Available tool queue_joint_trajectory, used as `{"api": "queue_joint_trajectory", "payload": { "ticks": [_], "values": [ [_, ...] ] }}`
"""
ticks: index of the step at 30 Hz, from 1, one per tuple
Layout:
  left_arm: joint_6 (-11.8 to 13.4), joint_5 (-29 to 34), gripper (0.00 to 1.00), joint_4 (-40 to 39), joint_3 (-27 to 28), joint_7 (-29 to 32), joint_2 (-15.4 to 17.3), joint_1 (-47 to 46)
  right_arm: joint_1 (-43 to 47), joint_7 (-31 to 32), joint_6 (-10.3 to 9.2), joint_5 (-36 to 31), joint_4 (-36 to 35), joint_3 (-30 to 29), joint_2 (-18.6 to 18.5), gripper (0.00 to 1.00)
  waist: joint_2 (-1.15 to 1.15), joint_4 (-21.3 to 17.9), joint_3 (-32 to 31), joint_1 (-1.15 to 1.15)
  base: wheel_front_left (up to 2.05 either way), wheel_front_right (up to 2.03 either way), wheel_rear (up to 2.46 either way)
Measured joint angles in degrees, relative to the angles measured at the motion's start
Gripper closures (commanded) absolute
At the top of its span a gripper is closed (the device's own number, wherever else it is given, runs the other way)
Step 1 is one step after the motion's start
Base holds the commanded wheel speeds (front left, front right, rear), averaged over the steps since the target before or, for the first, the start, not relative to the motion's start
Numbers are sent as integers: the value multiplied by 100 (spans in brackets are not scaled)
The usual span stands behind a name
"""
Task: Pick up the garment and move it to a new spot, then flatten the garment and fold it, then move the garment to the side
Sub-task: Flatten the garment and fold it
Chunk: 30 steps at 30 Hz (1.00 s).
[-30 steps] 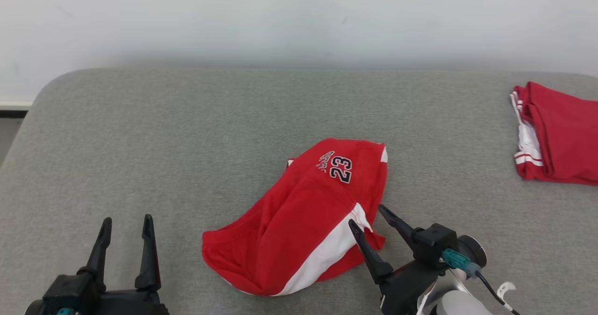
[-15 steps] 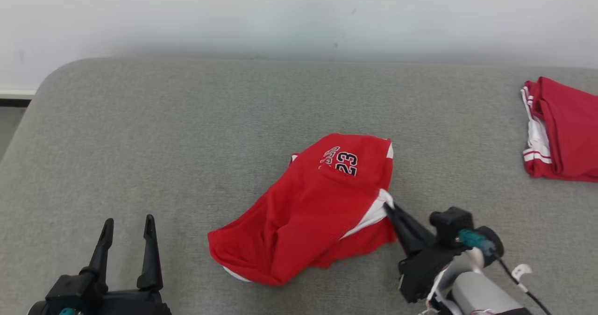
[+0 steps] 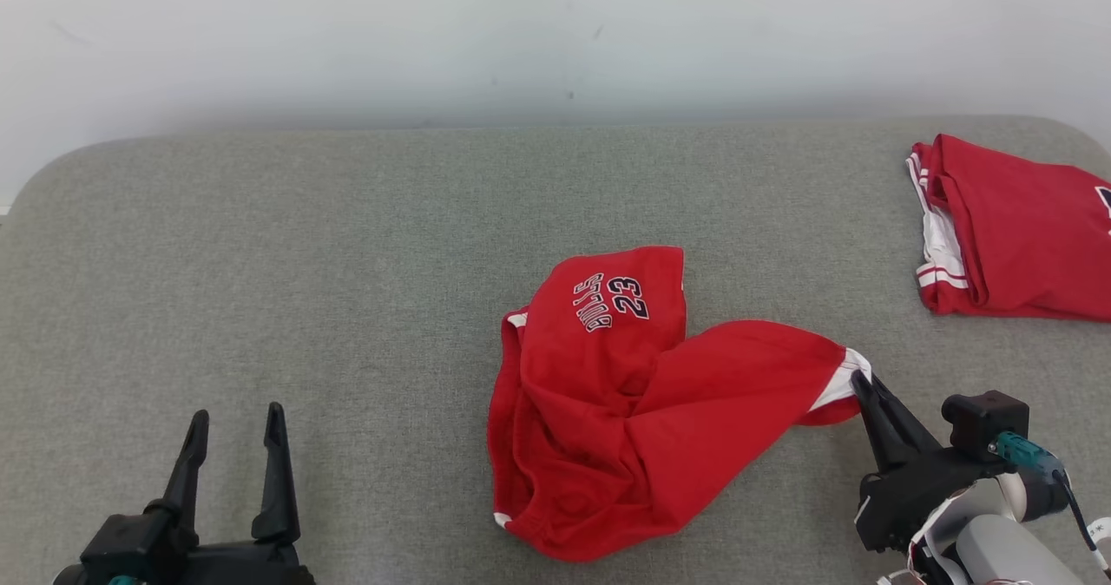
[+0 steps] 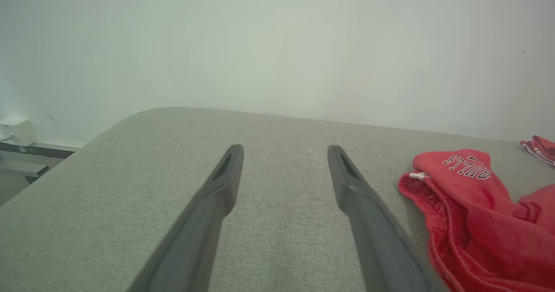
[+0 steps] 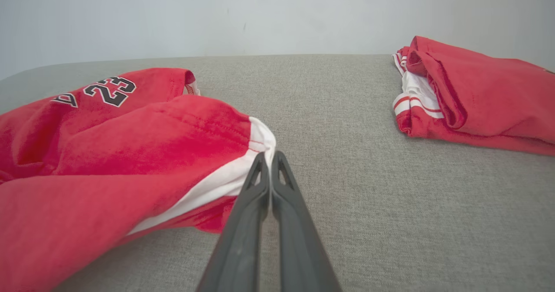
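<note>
At the lower left, the left hand [image 3: 237, 411] is held released well above the grey fabric tabletop [image 3: 347, 246]. Its two dark fingers are spread apart and hold nothing. It looks parked out of the way while the other arm works. In the middle of the tabletop lies the garment [image 3: 625, 411], a pair of red shorts printed with the number 23. It is crumpled, its waistband bunched at the near left and one leg stretched out toward the right. At the end of that leg, the right hand [image 3: 862, 381] is clenched on the white-striped hem [image 3: 838, 385], fingers pressed flat together with the cloth pinched at their very tips. Gripping an outer edge like this probably lets the arm lift or drag the shorts to a new spot, the first step of the task. At the far right, well apart, a second red garment [image 3: 1015, 229] lies neatly folded, seemingly already set aside.
</note>
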Motion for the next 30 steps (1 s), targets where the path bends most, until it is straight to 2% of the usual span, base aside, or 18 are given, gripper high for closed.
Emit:
{"api": "queue_joint_trajectory", "payload": {
  "ticks": [1, 2, 12, 22, 27, 30],
  "values": [
    [-2, 0, 0, 0, 20, 0, -2, 1, 23, -1, 0, 13, -51, -23, 10, 20, 0, -10, 4, 0, 0, 0, 0],
    [-4, 0, 0, 5, 48, 0, -5, 1, 31, -1, 0, 12, -121, -40, 25, 0, 0, -23, 6, 0, 0, 0, 0],
    [-56, 55, 0, 13, 165, 0, -30, 21, 528, -9, 0, -416, -1311, -769, 275, 0, 0, -131, -103, 0, 0, 0, 0],
    [-103, 125, 0, -24, 170, 0, -53, 110, 1660, -11, 0, -1004, -2763, -1660, 929, 0, 0, -218, -165, 0, 0, 0, 0],
    [-156, 234, 0, -26, 129, 0, -52, 116, 2012, -10, 0, -1220, -3021, -1770, 1154, 0, 0, -272, -140, 0, 0, 0, 0],
    [-223, 333, 0, -3, -110, 0, -12, 99, 2022, -11, -1, -1258, -3052, -1775, 1171, 0, 0, -300, -118, 0, 0, 0, 0]
  ]
}}
